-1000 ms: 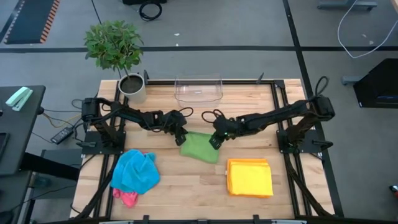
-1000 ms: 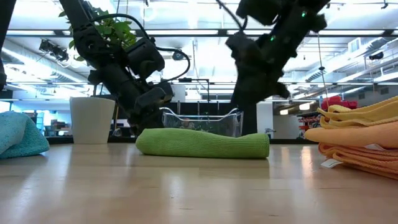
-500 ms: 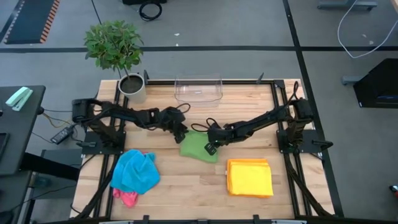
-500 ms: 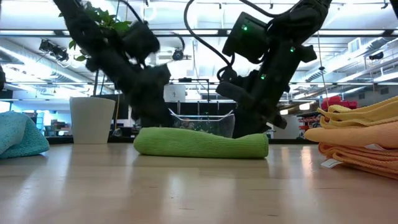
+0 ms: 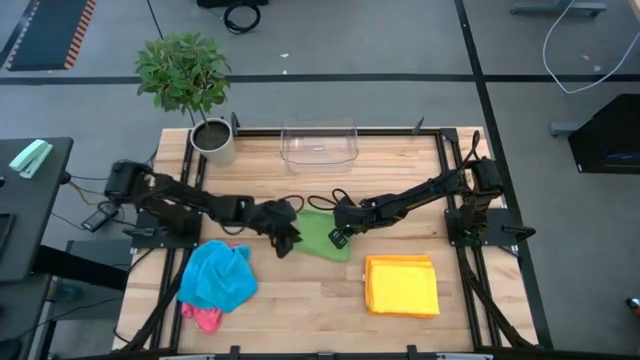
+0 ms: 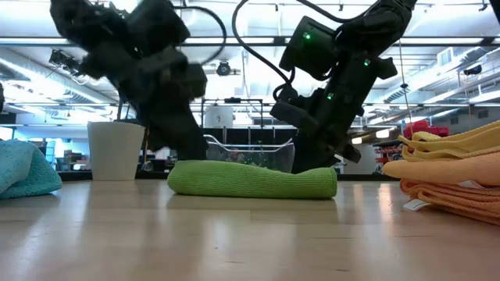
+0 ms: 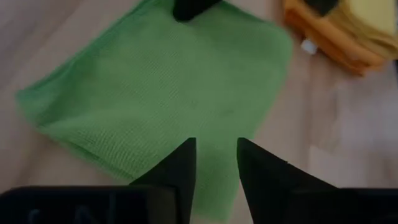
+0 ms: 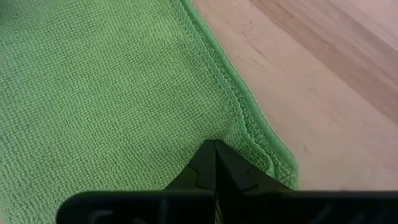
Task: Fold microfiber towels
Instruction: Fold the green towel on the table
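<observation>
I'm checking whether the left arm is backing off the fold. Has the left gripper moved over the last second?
Yes. In the high view the left gripper has slid from the green towel's far edge, nearer the clear bin, toward the table's front.

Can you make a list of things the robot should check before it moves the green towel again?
1. Right gripper shut on the green towel edge: ok.
2. Left gripper open above the towel, holding nothing: ok.
3. Green towel lying folded on the table: ok.
4. Yellow stack apart from the green towel: ok.
5. Blue towel pile apart from the green towel: ok.
6. How many layers the right gripper pinches: cannot tell.
</observation>
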You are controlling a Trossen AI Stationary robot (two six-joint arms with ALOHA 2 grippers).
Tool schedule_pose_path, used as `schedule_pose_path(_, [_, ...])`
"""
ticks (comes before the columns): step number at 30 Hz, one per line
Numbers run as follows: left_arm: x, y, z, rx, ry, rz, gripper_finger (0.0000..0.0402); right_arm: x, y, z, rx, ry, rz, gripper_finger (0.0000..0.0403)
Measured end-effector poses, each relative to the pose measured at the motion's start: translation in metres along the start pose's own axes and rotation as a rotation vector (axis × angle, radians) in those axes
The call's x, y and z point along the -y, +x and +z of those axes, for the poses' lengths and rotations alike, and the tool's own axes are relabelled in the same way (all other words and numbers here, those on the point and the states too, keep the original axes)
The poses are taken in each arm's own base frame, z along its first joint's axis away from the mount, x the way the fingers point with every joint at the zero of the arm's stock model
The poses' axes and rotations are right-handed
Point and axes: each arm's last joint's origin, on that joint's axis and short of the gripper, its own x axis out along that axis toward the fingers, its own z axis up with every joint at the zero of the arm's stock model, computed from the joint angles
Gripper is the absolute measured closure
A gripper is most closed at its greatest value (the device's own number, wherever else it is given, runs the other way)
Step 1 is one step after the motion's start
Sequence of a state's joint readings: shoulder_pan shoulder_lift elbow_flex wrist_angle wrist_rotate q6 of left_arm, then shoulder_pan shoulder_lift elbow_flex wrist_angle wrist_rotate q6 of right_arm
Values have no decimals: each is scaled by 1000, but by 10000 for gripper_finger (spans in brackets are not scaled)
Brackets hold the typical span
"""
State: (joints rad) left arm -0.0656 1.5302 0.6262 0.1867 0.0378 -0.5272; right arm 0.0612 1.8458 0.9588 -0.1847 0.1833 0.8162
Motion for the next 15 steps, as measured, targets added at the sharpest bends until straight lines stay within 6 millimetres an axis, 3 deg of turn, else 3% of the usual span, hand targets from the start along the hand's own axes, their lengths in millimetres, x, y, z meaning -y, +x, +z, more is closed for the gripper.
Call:
schedule_pose_path(5, [-7,25,-18,-86,-63,34,300,0,0,0,-1,3,-1,400])
schedule_pose_path(10, [-4,30,-26,-177,-56,-53,314,0,0,-1,-3,2,-3,400])
schedule_pose_path(13, [-1,27,-22,-156,-56,-81,321,0,1,-1,-3,2,-3,400])
schedule_pose_path(15, [2,22,-9,-92,-54,-115,325,0,-1,0,-1,-11,0,400])
